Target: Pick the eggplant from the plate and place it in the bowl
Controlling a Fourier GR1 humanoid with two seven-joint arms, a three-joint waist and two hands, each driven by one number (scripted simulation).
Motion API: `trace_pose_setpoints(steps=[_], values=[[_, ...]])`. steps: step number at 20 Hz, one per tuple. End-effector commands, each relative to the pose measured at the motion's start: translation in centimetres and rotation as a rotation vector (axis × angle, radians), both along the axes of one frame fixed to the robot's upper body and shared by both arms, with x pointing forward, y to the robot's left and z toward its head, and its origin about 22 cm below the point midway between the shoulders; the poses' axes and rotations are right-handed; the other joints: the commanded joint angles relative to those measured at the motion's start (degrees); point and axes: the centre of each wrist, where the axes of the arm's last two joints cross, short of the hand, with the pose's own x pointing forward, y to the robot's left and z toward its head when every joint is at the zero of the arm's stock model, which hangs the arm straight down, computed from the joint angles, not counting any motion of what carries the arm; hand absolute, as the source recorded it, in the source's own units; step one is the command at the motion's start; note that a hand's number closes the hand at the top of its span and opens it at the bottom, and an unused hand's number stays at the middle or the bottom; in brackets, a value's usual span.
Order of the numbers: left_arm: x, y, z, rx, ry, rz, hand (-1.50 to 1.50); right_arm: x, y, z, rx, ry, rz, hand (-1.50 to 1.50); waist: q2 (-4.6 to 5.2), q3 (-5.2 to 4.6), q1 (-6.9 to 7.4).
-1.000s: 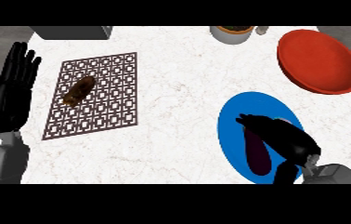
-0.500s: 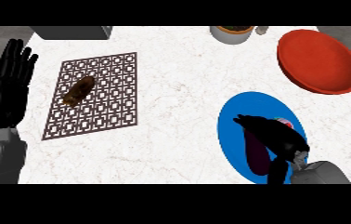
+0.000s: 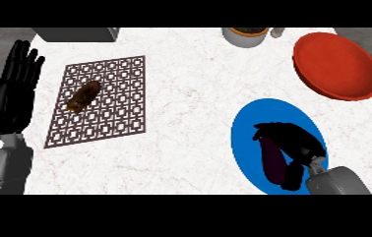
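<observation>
eggplant (image 3: 273, 158) on the blue plate (image 3: 251, 128) is clasped by the curled right hand (image 3: 296, 143), while the left hand (image 3: 20, 91) is rested open

On the white marble counter (image 3: 189, 83) a blue plate (image 3: 251, 133) lies at the right, and the dark purple eggplant (image 3: 273, 160) rests on it. The right hand (image 3: 294, 142) sits over the eggplant with its fingers curled round it. Beyond the plate, near the right edge, stands the red bowl (image 3: 332, 65). The left hand (image 3: 18, 91) rests open at the left edge, fingers up. Beside it a brown lattice mat (image 3: 116, 113) carries a small brown item (image 3: 83, 95). A pot (image 3: 247, 36) stands at the far edge.
</observation>
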Motion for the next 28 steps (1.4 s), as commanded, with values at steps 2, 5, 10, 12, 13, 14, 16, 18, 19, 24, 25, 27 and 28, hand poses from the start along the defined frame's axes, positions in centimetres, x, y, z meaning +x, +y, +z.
trace_pose_setpoints(steps=[2,5,10,12,13,14,16,18,19,24,25,27,28], values=[[0.0,0.0,0.0,-0.007,-0.002,-0.001,0.00,0.3,1.1,-1.4,0.028,-0.046,0.036,1.50,0.31,0.31,-0.01],[-0.4,0.4,-1.4,0.005,0.007,-0.005,0.00,0.0,0.8,-0.4,0.031,-0.077,0.044,1.50,0.29,0.30,-0.10],[-0.5,0.5,-0.1,-0.010,-0.004,0.005,0.00,2.2,-13.6,4.3,-0.017,-0.184,-0.100,1.50,0.93,0.52,0.34],[-0.6,0.8,0.1,0.002,-0.014,0.021,0.00,0.9,-18.6,6.4,-0.095,-0.191,-0.188,1.50,1.62,0.90,-1.24],[-0.6,0.4,0.1,-0.010,-0.012,0.010,0.00,0.7,-20.0,7.2,-0.124,-0.197,-0.231,1.50,1.80,1.12,-1.44],[-0.6,0.7,0.2,-0.002,-0.014,0.019,0.00,0.7,-21.4,8.6,-0.147,-0.212,-0.276,1.50,2.11,1.17,-1.31],[-0.7,0.8,0.1,-0.006,-0.017,0.019,0.00,-0.3,-24.3,10.1,-0.152,-0.240,-0.304,1.50,2.26,1.33,-1.29],[-0.6,0.7,0.4,-0.008,-0.029,0.015,0.00,-1.0,-26.6,11.7,-0.143,-0.282,-0.334,1.50,2.40,1.49,-0.95],[-0.5,0.5,0.4,-0.006,-0.031,0.015,0.00,-1.3,-27.7,12.3,-0.135,-0.309,-0.360,1.50,2.56,1.53,-0.35],[-0.3,0.1,0.1,-0.015,-0.030,0.011,0.00,-3.3,-32.0,16.3,-0.105,-0.478,-0.417,1.50,2.37,1.57,-0.40],[-0.2,0.1,0.5,-0.005,-0.043,0.000,0.00,-3.6,-32.7,17.1,-0.113,-0.485,-0.423,1.50,2.61,1.47,0.87],[-0.1,-0.2,0.4,-0.008,-0.036,-0.007,0.00,-4.3,-33.8,18.3,-0.070,-0.546,-0.409,1.50,2.32,1.53,0.68],[-0.1,-0.7,-0.1,-0.009,-0.029,-0.029,0.00,-4.3,-34.1,18.9,-0.025,-0.553,-0.409,1.50,2.60,1.45,1.68]])
